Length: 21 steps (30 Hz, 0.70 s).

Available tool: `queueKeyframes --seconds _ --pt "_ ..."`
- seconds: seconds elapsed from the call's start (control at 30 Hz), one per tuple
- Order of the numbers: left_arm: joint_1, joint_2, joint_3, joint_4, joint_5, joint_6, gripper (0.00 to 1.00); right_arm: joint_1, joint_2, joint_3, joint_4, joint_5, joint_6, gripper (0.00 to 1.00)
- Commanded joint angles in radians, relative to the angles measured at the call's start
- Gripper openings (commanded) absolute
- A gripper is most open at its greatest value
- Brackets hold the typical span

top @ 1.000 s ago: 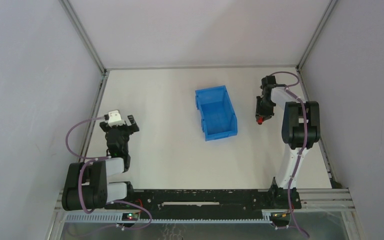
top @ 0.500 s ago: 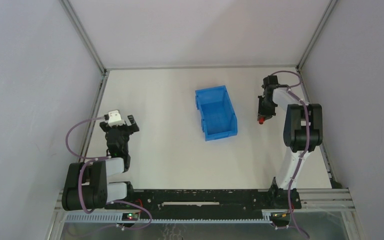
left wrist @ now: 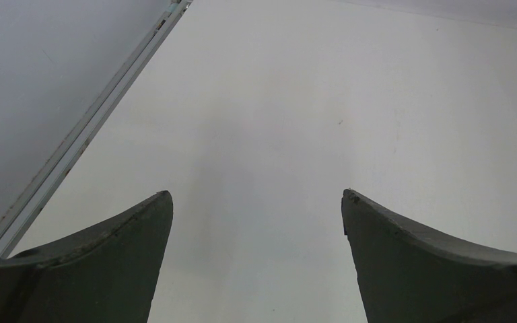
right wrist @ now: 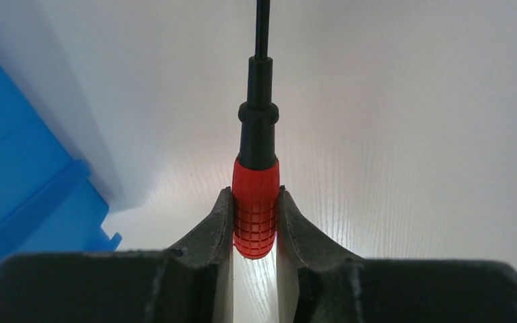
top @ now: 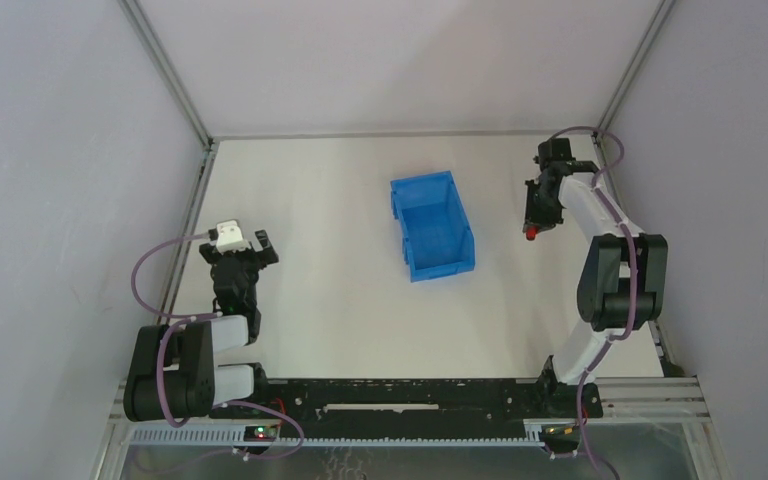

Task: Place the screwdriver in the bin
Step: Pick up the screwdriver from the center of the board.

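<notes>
Pinching screwdriver at red handle: right gripper, right of bin; left gripper spread wide over table.

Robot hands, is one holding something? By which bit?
The right gripper holds the screwdriver by its red handle. The left gripper is open and empty.

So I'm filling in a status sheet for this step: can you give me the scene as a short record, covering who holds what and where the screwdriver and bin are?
screwdriver: gripped by its red handle, black shaft pointing away from the wrist camera
bin: blue, mid-table, nothing visible inside
right jaws: shut on the screwdriver, to the right of the bin, not over it
left jaws: open, holding nothing, above bare table on the left side
task state: screwdriver not yet in the bin
</notes>
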Motion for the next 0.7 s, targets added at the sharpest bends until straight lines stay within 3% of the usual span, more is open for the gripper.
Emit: queueKeyframes --seconds 0.0,0.3,0.67 --pt "-0.007 -0.009 0.036 0.037 -0.015 0.016 1.00 0.002 -0.078 0.061 -0.071 -0.002 -0.011 0.11" --pt "-0.007 -0.010 0.036 0.037 -0.015 0.016 1.00 0.085 -0.134 0.147 -0.155 0.017 -0.006 0.13" --pt "-0.006 -0.010 0.038 0.037 -0.015 0.016 1.00 0.285 -0.188 0.270 -0.175 0.023 0.020 0.14"
